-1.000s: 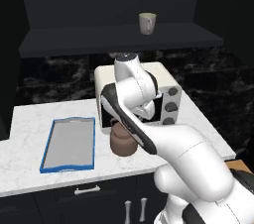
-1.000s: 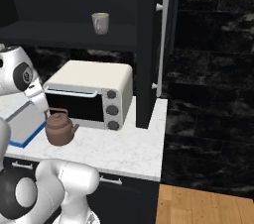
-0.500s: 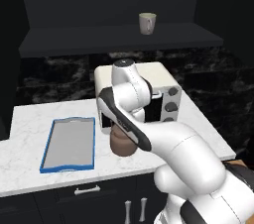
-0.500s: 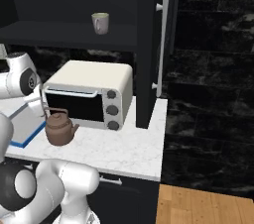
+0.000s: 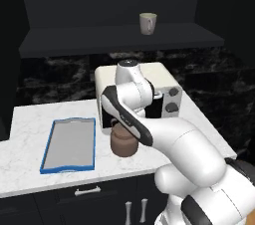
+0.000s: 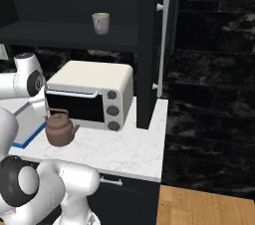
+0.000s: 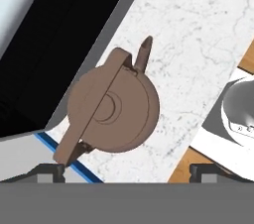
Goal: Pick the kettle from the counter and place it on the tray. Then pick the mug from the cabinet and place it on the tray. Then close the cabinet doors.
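Kettle sits on counter right below my gripper | gripper wide open, holding nothing | I see no words anywhere

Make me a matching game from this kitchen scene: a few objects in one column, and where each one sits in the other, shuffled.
Things:
1. squat round brown kettle
2. small greyish-beige mug
3. flat grey tray with a bright blue rim
4. cream toaster oven

Places:
A. on the dark shelf of the upper cabinet
B. flat on the white marble counter, left of the kettle in the left base view
C. at the back of the counter, behind the kettle
D. on the counter, in front of the oven

Pairs: 1-D, 2-A, 3-B, 4-C
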